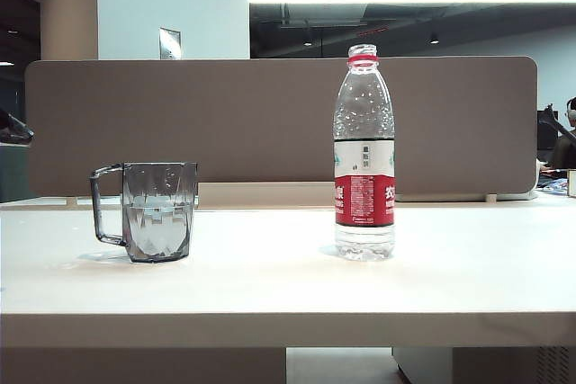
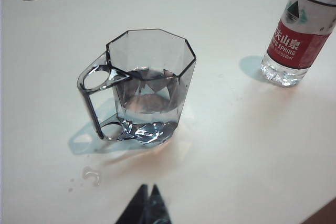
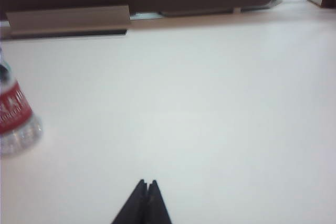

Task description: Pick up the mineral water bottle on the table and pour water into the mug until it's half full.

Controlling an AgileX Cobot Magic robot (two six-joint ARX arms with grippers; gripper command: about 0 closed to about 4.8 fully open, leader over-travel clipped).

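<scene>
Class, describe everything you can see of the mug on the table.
The mug is transparent smoky-grey faceted plastic or glass with a squarish loop handle, tapering toward its base. It stands upright on the pale table, left of the mineral water bottle and apart from it, roughly half full of water. No claw touches it.

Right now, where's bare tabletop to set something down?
Widest free patch: table right of the mineral water bottle, under the shut right end effector. Also bare: the gap between the mug and bottle, and the strip along the front edge. Tightest near the mug, where droplets lie by the shut left end effector.
</scene>
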